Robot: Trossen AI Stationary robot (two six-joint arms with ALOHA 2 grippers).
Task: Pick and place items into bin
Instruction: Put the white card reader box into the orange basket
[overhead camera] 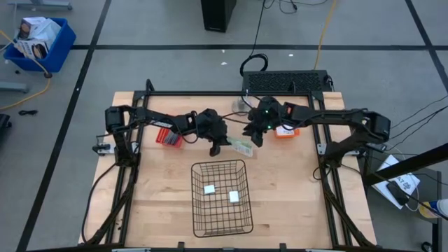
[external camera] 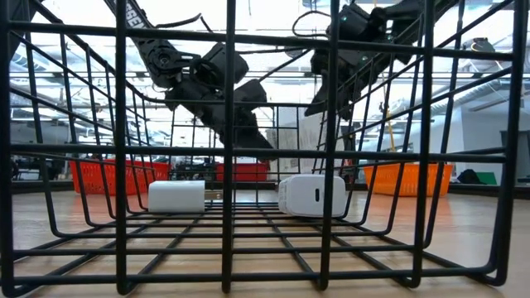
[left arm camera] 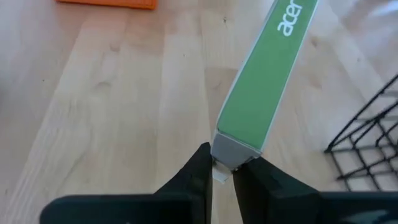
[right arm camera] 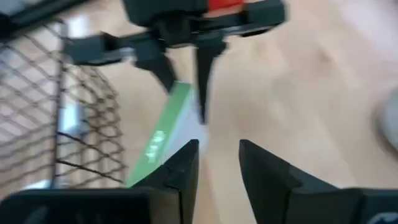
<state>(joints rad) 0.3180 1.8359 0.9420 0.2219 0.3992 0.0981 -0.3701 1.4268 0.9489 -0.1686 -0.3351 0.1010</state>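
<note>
Left gripper (left arm camera: 222,169) just behind wire bin (overhead camera: 221,198) — jaws pinched on grey end of slim green-faced box (left arm camera: 264,78), that end raised off tabletop (overhead camera: 287,196). Right gripper (right arm camera: 217,163) hovers nearby, jaws narrowly apart, empty. Two white blocks (overhead camera: 209,189) already in bin. Risk — end-only grip lets long box pivot, slip, or catch bin rim during lift.

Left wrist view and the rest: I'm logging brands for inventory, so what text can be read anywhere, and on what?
"acer": white letters on the green box whose grey end sits between the left hand's fingers.
Same box in the right wrist view: a white mark, too blurred to read.
White block in the bin: a small dark mark, no readable text.
"SSEN": white letters on the left robot arm.
Nothing else legible.
</note>
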